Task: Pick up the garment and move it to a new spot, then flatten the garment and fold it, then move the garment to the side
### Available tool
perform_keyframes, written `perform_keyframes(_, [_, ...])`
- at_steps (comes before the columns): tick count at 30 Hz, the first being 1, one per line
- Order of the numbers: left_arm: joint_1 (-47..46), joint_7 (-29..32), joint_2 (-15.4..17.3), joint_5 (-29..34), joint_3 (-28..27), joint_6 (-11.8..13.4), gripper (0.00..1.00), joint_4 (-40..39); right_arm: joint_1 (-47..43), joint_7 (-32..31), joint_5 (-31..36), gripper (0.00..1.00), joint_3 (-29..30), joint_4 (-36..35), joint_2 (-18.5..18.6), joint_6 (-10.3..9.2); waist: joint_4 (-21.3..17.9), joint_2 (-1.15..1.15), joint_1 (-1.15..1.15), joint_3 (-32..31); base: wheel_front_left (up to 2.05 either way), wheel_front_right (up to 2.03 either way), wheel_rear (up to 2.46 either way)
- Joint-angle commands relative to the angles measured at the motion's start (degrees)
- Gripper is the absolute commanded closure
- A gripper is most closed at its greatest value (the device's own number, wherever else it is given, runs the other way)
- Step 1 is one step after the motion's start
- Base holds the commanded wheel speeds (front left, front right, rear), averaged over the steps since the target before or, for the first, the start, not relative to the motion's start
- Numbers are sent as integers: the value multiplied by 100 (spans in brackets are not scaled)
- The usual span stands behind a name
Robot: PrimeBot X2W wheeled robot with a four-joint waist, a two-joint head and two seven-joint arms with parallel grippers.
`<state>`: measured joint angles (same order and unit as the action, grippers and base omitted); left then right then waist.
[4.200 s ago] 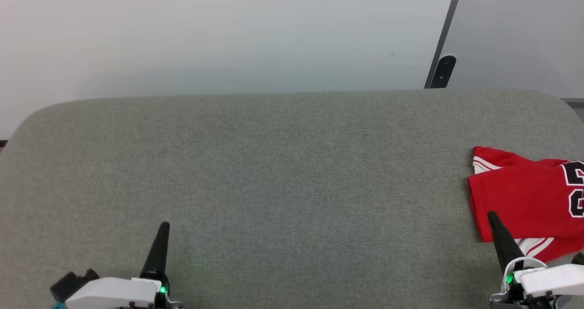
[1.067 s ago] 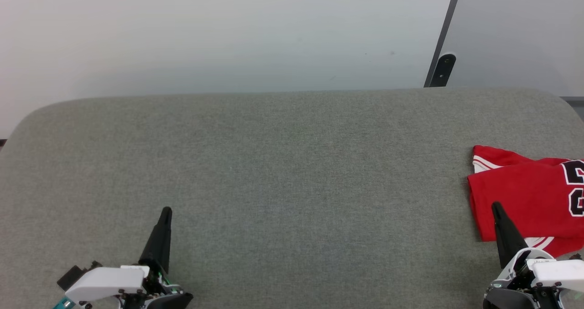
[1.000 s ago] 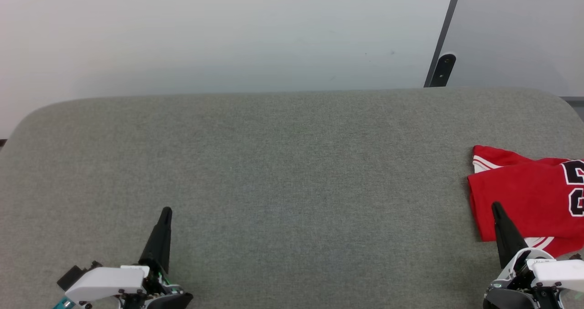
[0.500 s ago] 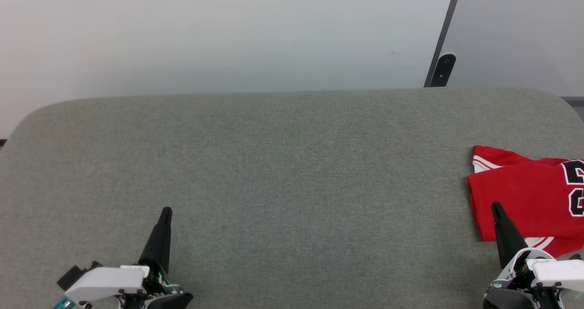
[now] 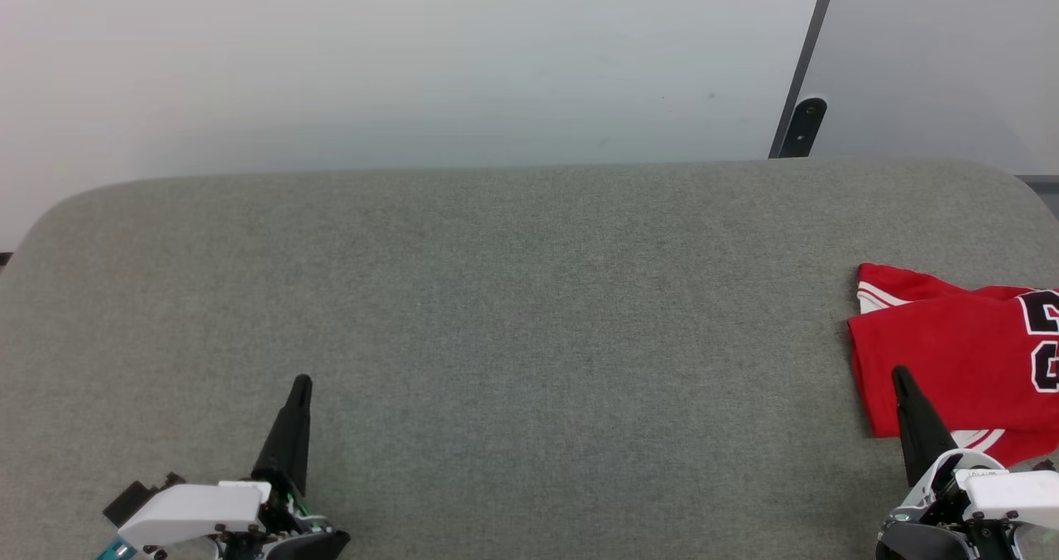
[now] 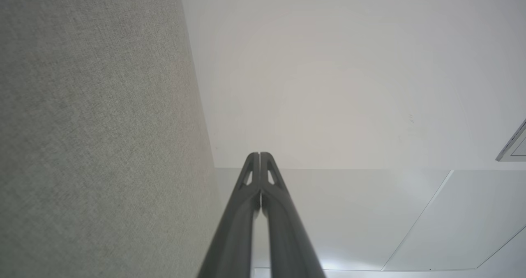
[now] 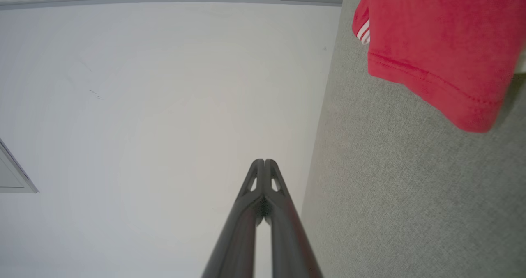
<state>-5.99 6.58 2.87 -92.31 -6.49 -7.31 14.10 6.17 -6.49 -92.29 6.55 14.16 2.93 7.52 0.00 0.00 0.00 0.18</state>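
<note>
Far right of the head frame, mid-height: red jersey T-shirt (image 5: 951,353) lying folded on the grey fabric-topped table (image 5: 529,295), cut off by the frame edge. Red-and-white striped trim shows at its upper-left corner and along its lower edge. Lettering: two stacked black characters with white outline at the frame's right edge, each only partly in shot, so unreadable.

Lower right of the head frame: right claw (image 5: 898,372) clenched, fingers pressed into one dark spike, nothing between them. Its tip overlaps the jersey T-shirt's lower-left part in this view. Right wrist view: claw (image 7: 265,161) tips meet, empty. The jersey T-shirt (image 7: 431,35) sits upper right of that frame, showing a stitched hem and a bit of white stripe, clear of the fingertips, with table fabric (image 7: 390,187) below it.

Lower left of the head frame: left claw (image 5: 300,382) also clenched and empty, over bare table, well apart from the jersey T-shirt. Left wrist view: claw (image 6: 259,155) tips flush together, table fabric (image 6: 82,126) on the frame's left, white wall (image 6: 328,85) on the right.

Upper part of the head frame: white wall (image 5: 372,64). Upper right: dark slanted strip (image 5: 815,39) with a dark round-ended bracket (image 5: 804,128) at its base.
</note>
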Motion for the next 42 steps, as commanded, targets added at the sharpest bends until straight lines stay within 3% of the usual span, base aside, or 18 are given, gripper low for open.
perform_keyframes(1, [-62, 10, -5, -19, -14, -37, 100, 5, 23, 9, -23, 100, 1, 0, -17, -6, 0, 0, 0, 0, 0, 0, 0])
perform_keyframes(42, [-62, 9, -5, -20, -13, -37, 100, 4, 23, 10, -24, 100, 0, 0, -17, -6, 0, 0, 0, 0, 0, 0, 0])
